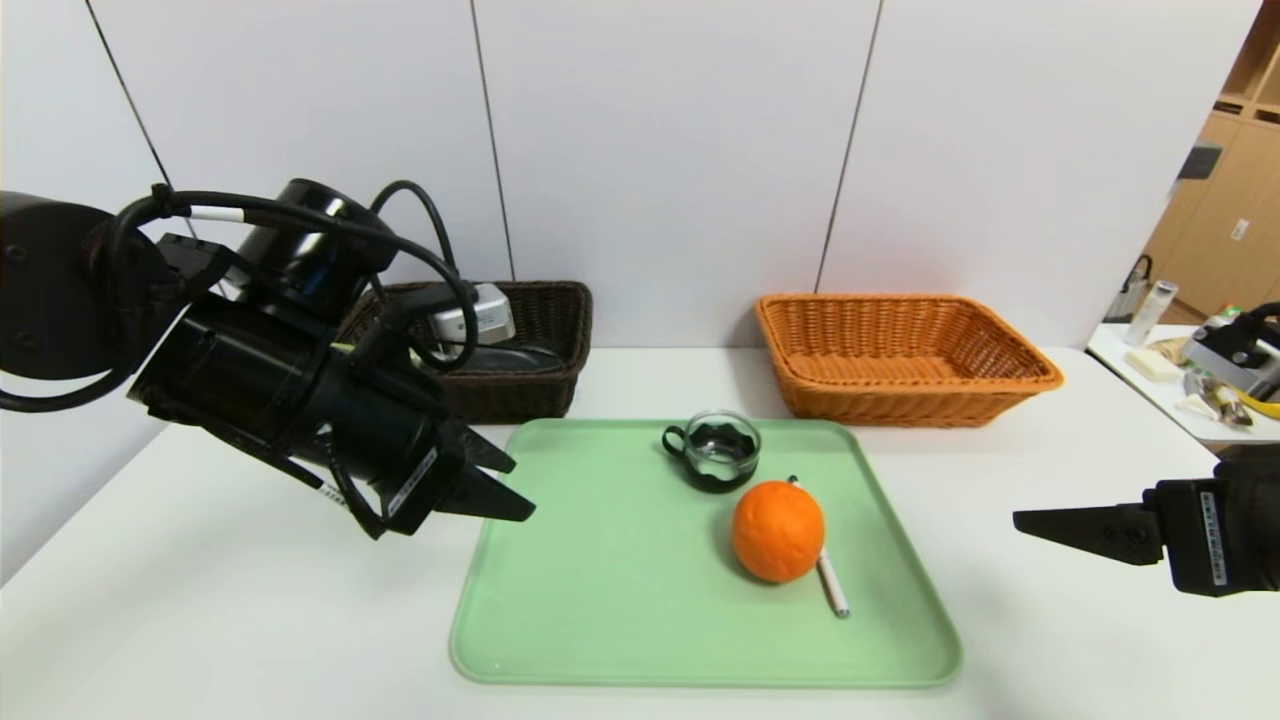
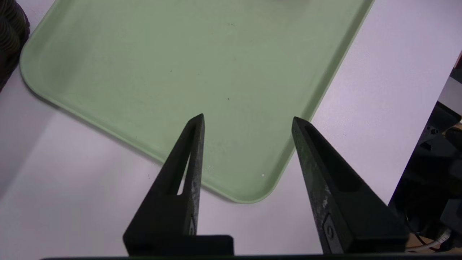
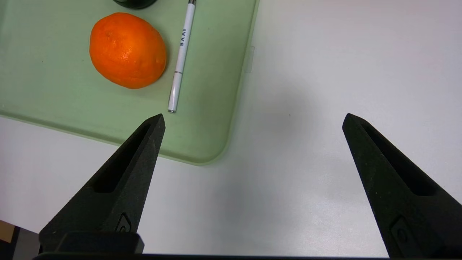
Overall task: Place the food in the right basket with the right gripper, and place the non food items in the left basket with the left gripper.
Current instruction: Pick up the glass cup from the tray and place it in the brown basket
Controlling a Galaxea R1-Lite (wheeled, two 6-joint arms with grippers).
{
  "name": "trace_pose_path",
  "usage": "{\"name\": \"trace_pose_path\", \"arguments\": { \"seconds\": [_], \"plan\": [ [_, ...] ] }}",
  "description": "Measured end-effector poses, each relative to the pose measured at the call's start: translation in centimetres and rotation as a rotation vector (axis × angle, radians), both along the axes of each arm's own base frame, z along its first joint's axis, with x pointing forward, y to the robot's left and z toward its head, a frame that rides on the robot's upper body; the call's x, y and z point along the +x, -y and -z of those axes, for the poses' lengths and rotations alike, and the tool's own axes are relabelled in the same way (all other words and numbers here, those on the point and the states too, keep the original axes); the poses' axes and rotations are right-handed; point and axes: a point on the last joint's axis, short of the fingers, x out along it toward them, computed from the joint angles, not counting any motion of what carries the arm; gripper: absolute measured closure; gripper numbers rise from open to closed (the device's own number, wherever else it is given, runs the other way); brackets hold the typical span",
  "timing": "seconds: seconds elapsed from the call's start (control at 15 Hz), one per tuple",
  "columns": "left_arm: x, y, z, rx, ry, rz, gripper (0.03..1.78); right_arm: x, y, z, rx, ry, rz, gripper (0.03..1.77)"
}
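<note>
On the green tray (image 1: 600,590) lie a round orange (image 1: 777,531), a small glass cup (image 1: 716,452) with a black handle behind it, and a thin white pen (image 1: 830,580) just right of the orange. The dark brown left basket (image 1: 545,330) and the orange-tan right basket (image 1: 900,350) stand behind the tray. My left gripper (image 1: 500,485) hovers over the tray's left edge, open and empty; the left wrist view shows it (image 2: 248,118) above the bare tray (image 2: 180,65) corner. My right gripper (image 3: 253,116) is open over the table right of the tray, near the orange (image 3: 127,50) and pen (image 3: 180,57).
My left arm hides part of the left basket's inside. A side table (image 1: 1150,385) with a bottle and clutter stands at the far right. A white wall runs close behind both baskets. Bare white tabletop (image 1: 200,600) surrounds the tray.
</note>
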Motion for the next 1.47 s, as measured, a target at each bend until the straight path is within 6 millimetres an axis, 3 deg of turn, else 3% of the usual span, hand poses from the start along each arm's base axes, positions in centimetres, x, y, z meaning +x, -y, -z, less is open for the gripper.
{"name": "trace_pose_path", "arguments": {
  "seconds": [0.13, 0.47, 0.67, 0.87, 1.2, 1.47],
  "plan": [
    [-0.1, 0.8, 0.1, -0.002, -0.012, 0.017, 1.71, 0.0, 0.0, 0.0, 0.001, -0.001, 0.0, 0.1],
    [0.0, 2.6, -0.6, -0.015, 0.013, 0.07, 1.77, 0.0, 0.0, 0.2, 0.0, -0.008, 0.0, 0.1],
    [0.6, 3.8, -0.5, -0.017, 0.017, 0.091, 1.27, 0.0, 0.0, 0.3, -0.001, -0.012, 0.002, 0.1],
    [1.2, 5.1, -0.3, -0.028, -0.009, 0.092, 0.89, 0.0, 0.0, 0.3, -0.002, -0.012, 0.001, 0.1],
    [1.8, 8.9, -0.8, -0.06, -0.108, -0.055, 0.52, 0.0, 0.0, 0.3, -0.003, -0.011, 0.002, 0.1],
    [1.6, 12.3, -0.7, -0.031, -0.117, -0.264, 0.36, -0.1, 0.1, 0.4, -0.004, -0.016, 0.005, 0.1]
  ]
}}
